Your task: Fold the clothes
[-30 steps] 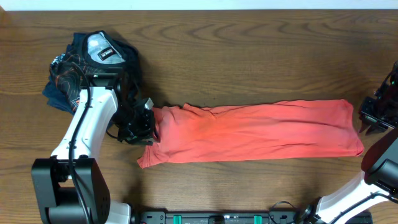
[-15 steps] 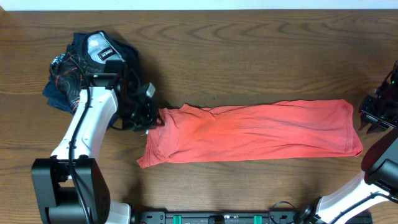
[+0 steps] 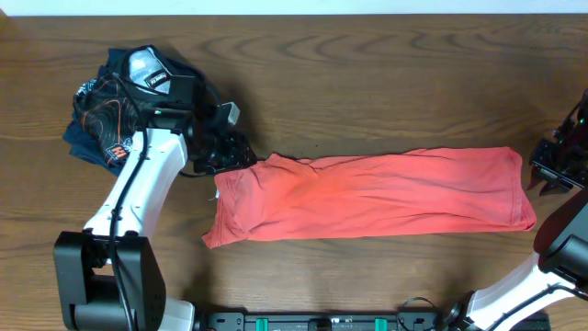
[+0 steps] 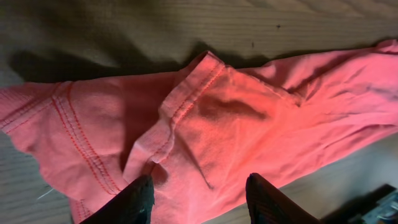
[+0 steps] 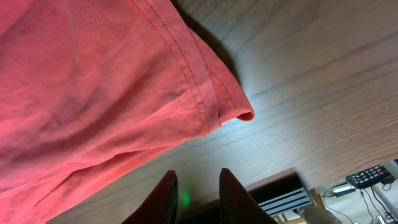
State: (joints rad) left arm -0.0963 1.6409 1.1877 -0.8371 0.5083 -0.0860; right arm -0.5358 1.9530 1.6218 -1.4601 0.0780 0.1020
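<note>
The coral-red shirt (image 3: 386, 193) lies across the table's middle as a long, flat band. No lettering shows on it. My left gripper (image 3: 230, 154) hovers at the band's far left corner. In the left wrist view it (image 4: 199, 200) is open, with stitched hems and a sleeve fold of the shirt (image 4: 249, 124) under it and nothing between its fingers. My right gripper (image 3: 542, 179) sits just off the band's right end. Seen from the right wrist, it (image 5: 198, 194) hangs over bare wood beside the shirt's hemmed corner (image 5: 214, 93), its jaws narrowly apart and holding nothing.
A crumpled dark navy garment with orange line print (image 3: 129, 101) lies at the back left, behind my left arm. The table's front edge (image 5: 292, 174) runs just beyond my right gripper, and a remote (image 5: 372, 177) lies on the floor beyond it.
My left gripper opened wider above the shirt's left end and moved toward the table's back and slightly right. The left end now lies flatter. The right arm stayed put, its jaws parting slightly.
</note>
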